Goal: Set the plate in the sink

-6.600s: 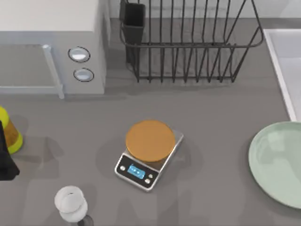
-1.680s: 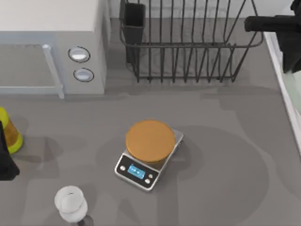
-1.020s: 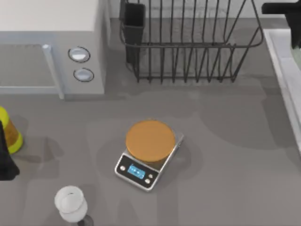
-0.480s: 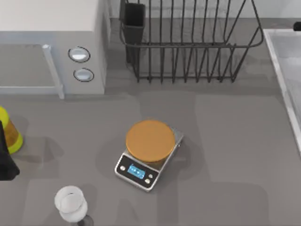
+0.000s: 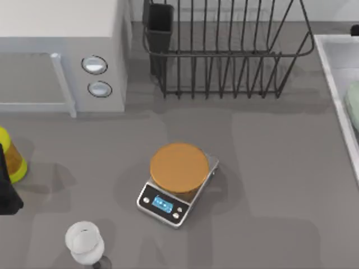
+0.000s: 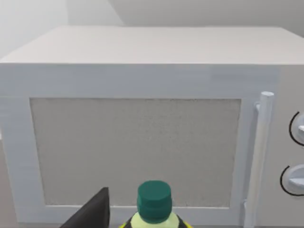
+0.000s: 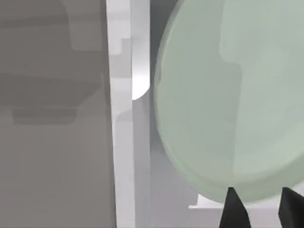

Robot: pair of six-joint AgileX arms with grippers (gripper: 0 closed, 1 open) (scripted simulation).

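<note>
The pale mint-green plate (image 5: 354, 104) shows as a sliver at the table's right edge, lying inside the white sink (image 5: 332, 73). In the right wrist view the plate (image 7: 228, 95) lies beside the sink's straight pale rim (image 7: 121, 142). My right gripper (image 7: 260, 209) hovers over the plate's edge, its two dark fingertips (image 7: 233, 209) apart and holding nothing. My left arm (image 5: 7, 190) is parked at the table's left edge.
A kitchen scale (image 5: 176, 185) with an orange-brown disc sits mid-table. A black wire dish rack (image 5: 224, 50) stands at the back, a white microwave (image 5: 56, 50) at back left. A yellow bottle (image 5: 10, 154) with a green cap (image 6: 154, 199) and a white glass (image 5: 84, 241) stand at left.
The plate left the counter's right front and, carried by my right arm, went out past the right edge. Its edge now shows inside the sink.
</note>
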